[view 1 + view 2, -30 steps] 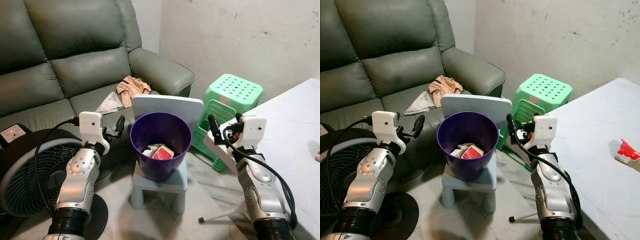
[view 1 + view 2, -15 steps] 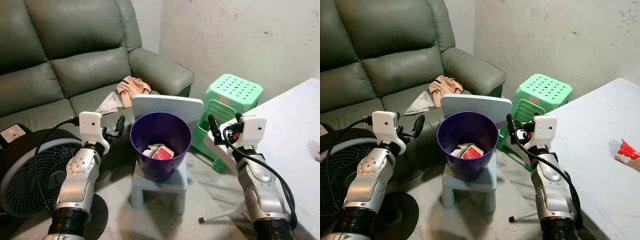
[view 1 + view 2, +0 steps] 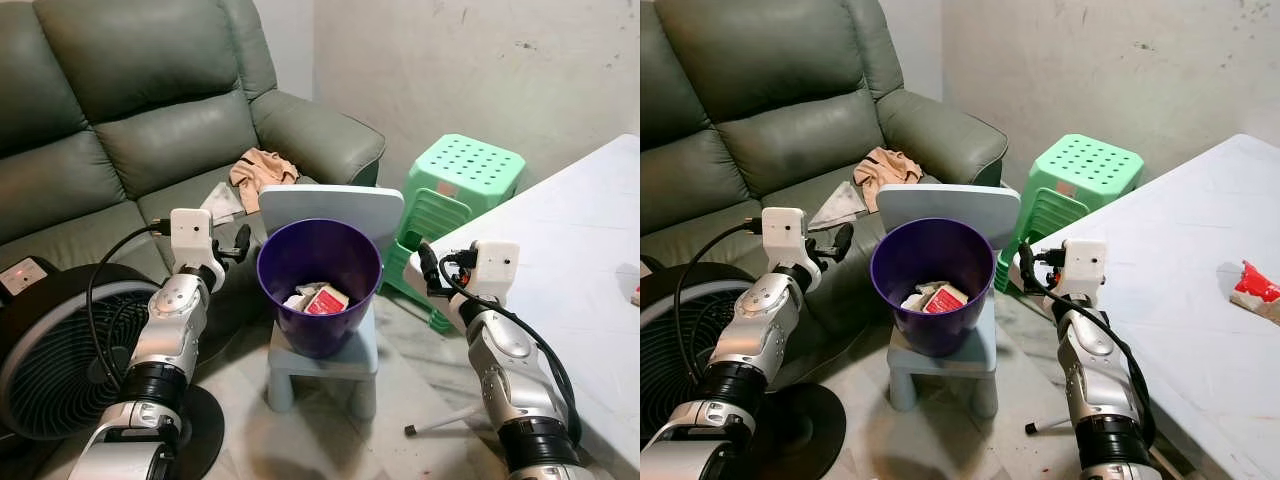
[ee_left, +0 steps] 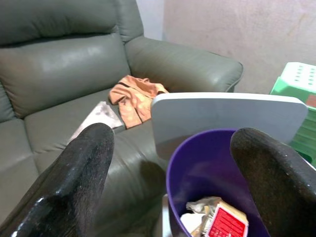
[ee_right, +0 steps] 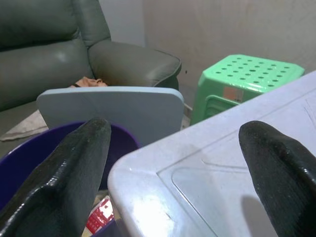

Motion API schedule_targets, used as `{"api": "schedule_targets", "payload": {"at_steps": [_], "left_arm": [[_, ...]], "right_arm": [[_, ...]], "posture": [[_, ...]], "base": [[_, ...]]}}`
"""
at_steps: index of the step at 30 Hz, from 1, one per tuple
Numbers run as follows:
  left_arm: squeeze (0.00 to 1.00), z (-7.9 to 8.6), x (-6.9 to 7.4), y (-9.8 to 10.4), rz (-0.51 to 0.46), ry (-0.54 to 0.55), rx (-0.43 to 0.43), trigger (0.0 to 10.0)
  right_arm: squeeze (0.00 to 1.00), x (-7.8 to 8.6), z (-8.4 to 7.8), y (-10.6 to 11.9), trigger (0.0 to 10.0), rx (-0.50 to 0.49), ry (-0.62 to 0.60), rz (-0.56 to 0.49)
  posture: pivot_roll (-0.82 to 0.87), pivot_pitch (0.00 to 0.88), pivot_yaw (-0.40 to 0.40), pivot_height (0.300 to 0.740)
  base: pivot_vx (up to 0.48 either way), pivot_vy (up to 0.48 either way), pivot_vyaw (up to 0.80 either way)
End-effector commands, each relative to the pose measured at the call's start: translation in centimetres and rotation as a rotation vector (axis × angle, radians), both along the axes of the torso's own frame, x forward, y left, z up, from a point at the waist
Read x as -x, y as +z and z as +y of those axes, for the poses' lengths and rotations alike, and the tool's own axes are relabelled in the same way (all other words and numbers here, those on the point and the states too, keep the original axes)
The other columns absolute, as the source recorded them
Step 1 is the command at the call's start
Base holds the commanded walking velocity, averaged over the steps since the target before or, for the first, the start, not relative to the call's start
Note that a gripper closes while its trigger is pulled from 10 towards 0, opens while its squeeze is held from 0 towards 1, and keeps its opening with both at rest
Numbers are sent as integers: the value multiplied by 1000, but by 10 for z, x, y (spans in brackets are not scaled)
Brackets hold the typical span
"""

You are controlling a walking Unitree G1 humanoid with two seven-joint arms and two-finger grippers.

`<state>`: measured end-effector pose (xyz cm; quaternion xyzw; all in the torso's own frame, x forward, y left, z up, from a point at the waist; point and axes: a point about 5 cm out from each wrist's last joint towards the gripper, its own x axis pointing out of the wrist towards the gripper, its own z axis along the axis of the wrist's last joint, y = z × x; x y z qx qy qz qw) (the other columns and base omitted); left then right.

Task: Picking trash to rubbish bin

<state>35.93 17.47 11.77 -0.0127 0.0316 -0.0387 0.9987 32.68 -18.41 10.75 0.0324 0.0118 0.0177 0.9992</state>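
Note:
A purple rubbish bin (image 3: 320, 300) stands on a small pale blue chair (image 3: 332, 206) in front of me. Inside it lie scraps of trash, among them a red and white carton (image 3: 328, 298). A red wrapper (image 3: 1252, 286) lies on the white table (image 3: 1180, 300) to my right. My left gripper (image 3: 240, 243) hangs open and empty just left of the bin's rim. At the table's near corner, right of the bin, my right gripper (image 3: 428, 268) is open with nothing between its fingers.
A grey-green sofa (image 3: 150, 120) with an orange cloth (image 3: 262, 168) on its seat runs behind the bin. A black floor fan (image 3: 60, 350) stands at my left. Stacked green stools (image 3: 468, 170) sit against the wall. A thin tripod leg (image 3: 440, 420) rests on the floor.
The view has shifted a little. My right gripper has sunk slightly toward the table corner and my left arm has reached a bit further forward. Both stay open.

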Motion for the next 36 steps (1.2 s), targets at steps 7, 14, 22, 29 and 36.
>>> {"api": "schedule_targets", "payload": {"at_steps": [7,14,22,29,36], "left_arm": [[0,0,-2,7,-51,14,-33,10000],[0,-7,12,13,-152,-38,-19,10000],[0,-11,13,13,-147,-78,-19,10000],[0,-11,12,14,-149,-68,-42,10000],[0,-10,10,16,-142,-64,-36,10000]], "right_arm": [[0,1,-1,9,10000,-10,-21,-67],[0,17,1,17,10000,-15,10,-134],[0,18,6,20,10000,24,39,-143],[0,16,6,15,10000,14,14,-95],[0,16,7,15,10000,37,21,-91]], "posture": [[46,0,26,715],[38,0,29,715],[34,0,30,715],[34,0,26,715],[31,0,24,715]], "base": [[0,0,0],[0,0,0],[0,0,0],[0,0,-179],[0,0,-721]]}}
